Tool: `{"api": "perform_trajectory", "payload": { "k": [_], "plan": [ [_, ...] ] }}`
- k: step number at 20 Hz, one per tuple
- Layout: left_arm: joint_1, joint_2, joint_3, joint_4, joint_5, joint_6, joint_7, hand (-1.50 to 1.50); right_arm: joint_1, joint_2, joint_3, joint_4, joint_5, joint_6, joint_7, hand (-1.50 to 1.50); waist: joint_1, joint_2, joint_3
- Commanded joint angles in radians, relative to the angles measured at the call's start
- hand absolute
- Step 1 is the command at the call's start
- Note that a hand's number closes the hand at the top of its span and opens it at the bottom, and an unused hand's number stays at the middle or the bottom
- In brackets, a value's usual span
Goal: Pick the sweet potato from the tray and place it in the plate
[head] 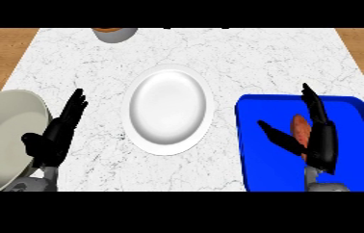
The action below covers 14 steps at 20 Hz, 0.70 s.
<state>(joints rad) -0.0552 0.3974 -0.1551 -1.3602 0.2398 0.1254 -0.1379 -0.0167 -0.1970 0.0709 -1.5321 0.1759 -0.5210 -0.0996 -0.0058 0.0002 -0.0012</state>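
Observation:
An orange-brown sweet potato [301,128] lies on the blue tray [270,169] at the right. My right hand [322,143] is over the tray, fingers straight and thumb spread, with the sweet potato between thumb and fingers and partly hidden by the palm. The fingers are not curled round it. A white plate [169,109] stands in the middle of the marble counter, with nothing on it. My left hand [55,135] rests open at the left, fingers pointing up.
A large pale bowl [18,131] sits at the left edge, partly behind my left hand. A grey cup with something orange in it [113,33] stands at the counter's far edge. Wooden floor shows beyond both far corners.

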Motion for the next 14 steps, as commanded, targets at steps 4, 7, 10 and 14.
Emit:
{"api": "perform_trajectory", "payload": {
  "k": [4, 7, 10, 14],
  "plan": [
    [0.075, -0.024, 0.013, 0.017, -0.027, -0.029, -0.089, 0.0, 0.172, -0.083, 0.02, -0.266, 0.19, -0.054, 0.242, -1.5, -0.001, -0.003, 0.0],
    [0.007, -0.004, 0.037, 0.048, -0.019, -0.038, -0.054, 0.0, 0.175, -0.191, 0.002, -0.239, 0.245, 0.053, 0.378, -1.5, -0.003, 0.0, -0.001],
    [0.02, -0.015, 0.036, 0.033, -0.016, -0.036, -0.058, 0.0, 0.21, -0.254, 0.033, -0.267, 0.3, 0.157, 0.52, -1.5, 0.002, 0.0, -0.002],
    [0.016, -0.011, 0.034, 0.032, -0.02, -0.048, -0.04, 0.0, 0.19, -0.312, 0.092, -0.328, 0.328, 0.325, 0.724, -1.5, 0.009, 0.0, -0.001]
  ]
}}
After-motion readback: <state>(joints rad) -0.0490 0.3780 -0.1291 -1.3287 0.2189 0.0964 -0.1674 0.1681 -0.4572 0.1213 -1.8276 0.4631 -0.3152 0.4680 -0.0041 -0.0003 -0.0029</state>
